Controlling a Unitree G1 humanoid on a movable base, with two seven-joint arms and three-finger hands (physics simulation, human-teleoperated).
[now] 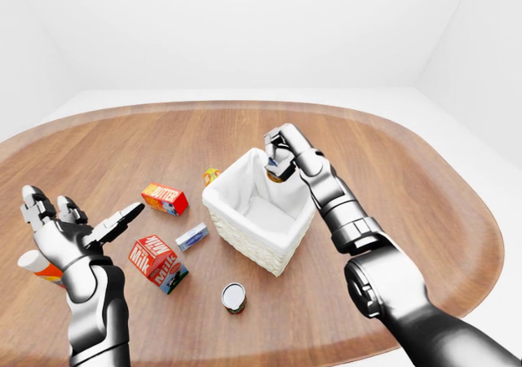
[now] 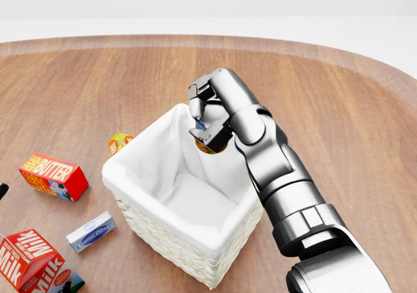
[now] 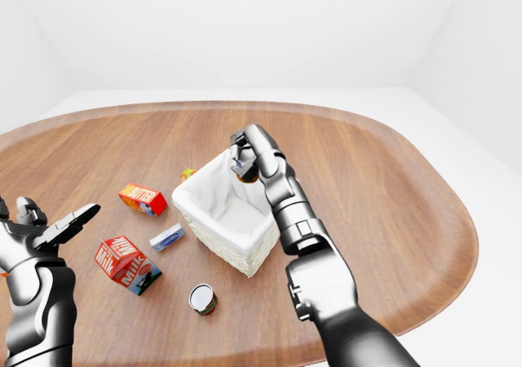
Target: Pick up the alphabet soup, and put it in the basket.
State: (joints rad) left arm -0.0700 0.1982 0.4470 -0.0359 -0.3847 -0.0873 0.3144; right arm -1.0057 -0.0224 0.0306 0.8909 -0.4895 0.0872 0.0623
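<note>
Overhead white walls, oval wooden table (image 1: 424, 187)

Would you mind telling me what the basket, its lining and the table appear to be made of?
The basket looks like pale woven wicker, going by its braided, ribbed wall. Its lining appears to be white matte cloth, with soft folds draped over the rim. The table seems to be varnished wood: brown grain streaks with a mild sheen.

Head view nearer – all three share the basket (image 2: 189, 195).
</note>
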